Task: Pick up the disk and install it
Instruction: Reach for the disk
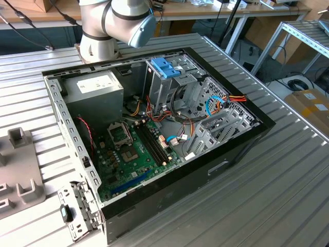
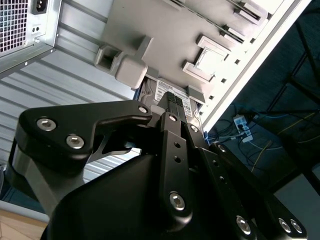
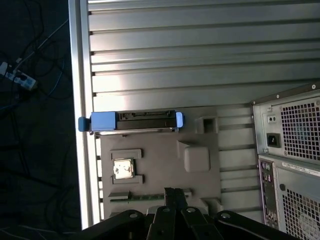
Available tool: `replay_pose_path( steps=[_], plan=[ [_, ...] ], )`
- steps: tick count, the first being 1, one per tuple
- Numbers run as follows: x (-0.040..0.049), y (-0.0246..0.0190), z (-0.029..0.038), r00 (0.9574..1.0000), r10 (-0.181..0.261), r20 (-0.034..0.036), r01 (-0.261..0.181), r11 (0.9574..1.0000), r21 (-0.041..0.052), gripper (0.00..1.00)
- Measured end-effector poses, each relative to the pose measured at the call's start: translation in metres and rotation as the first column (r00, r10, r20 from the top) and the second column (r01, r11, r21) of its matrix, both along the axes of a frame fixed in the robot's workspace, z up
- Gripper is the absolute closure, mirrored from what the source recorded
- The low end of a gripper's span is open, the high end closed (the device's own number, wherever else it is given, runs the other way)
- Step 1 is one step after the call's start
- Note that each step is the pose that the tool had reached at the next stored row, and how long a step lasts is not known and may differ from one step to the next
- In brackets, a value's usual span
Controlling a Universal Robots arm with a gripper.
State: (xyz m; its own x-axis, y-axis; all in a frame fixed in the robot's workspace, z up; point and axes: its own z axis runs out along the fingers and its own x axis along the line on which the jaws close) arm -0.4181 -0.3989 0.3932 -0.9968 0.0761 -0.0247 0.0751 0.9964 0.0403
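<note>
— Where is the disk (image 3: 132, 121) found?

— It is seen edge-on in the first wrist view, set at one edge of the grey tray (image 3: 160, 165). Blue frame ends are shown at both of its sides, and the side rail of the table (image 3: 200, 50) is reached by one of them. In the second wrist view its white label (image 2: 161, 88) is glimpsed just past the fingertips.

— And the gripper (image 2: 176, 100)?

— It is poised above the tray, apart from the disk. The fingers (image 2: 170, 107) are pressed together, and nothing is gripped between them.

— Is anything else carried by the tray?

— A square chip (image 3: 123, 168) is seated in a pocket, between the disk and the gripper.

— What is shown in the exterior view?

— An open case (image 1: 205, 175) is laid flat on the slatted table, with the tray at the exterior view's left. Inside it, a grey box (image 1: 97, 87) is fitted at the far left, a green board (image 1: 128, 159) is mounted nearer, and a blue bracket (image 1: 165, 67) is set atop the drive cage. The arm (image 1: 97, 31) is stood at the far side, just beside the case.
</note>
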Motion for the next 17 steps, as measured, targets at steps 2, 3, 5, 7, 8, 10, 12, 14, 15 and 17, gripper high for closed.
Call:
replay_pose_path(
  steps=[2, 3, 5, 7, 8, 10, 12, 14, 15, 17],
  plan=[
    [-0.0008, 0.0, 0.0, 1.0, 0.0, 0.0001, 0.0, 1.0, -0.0001, 0.9],
    [-0.0013, 0.0, 0.0, 1.0, 0.0, 0.0, 0.0, 1.0, -0.0001, 0.9],
    [-0.0027, 0.0, 0.0, 1.0, 0.0, 0.0, 0.0, 1.0, -0.0002, 0.9],
    [-0.0038, 0.0, 0.0, 1.0, 0.0, 0.0, 0.0, 1.0, -0.0002, 0.9],
    [-0.0043, 0.0, 0.0, 1.0, 0.0, 0.0001, 0.0, 1.0, -0.0003, 0.9],
    [-0.0061, 0.0, 0.0, 1.0, 0.0, 0.0001, 0.0, 1.0, -0.0003, 0.9],
    [-0.0078, 0.0, 0.0, 1.0, 0.0, 0.0, 0.0, 1.0, -0.0004, 0.9],
    [-0.0089, 0.0, 0.0, 1.0, 0.0, 0.0, 0.0, 1.0, -0.0005, 0.9],
    [-0.0095, 0.0, 0.0, 1.0, 0.0, 0.0001, 0.0, 1.0, -0.0005, 0.9],
    [-0.0106, 0.0, -0.0001, 1.0, 0.0, 0.0001, 0.0, 1.0, -0.0006, 0.9]
  ],
)
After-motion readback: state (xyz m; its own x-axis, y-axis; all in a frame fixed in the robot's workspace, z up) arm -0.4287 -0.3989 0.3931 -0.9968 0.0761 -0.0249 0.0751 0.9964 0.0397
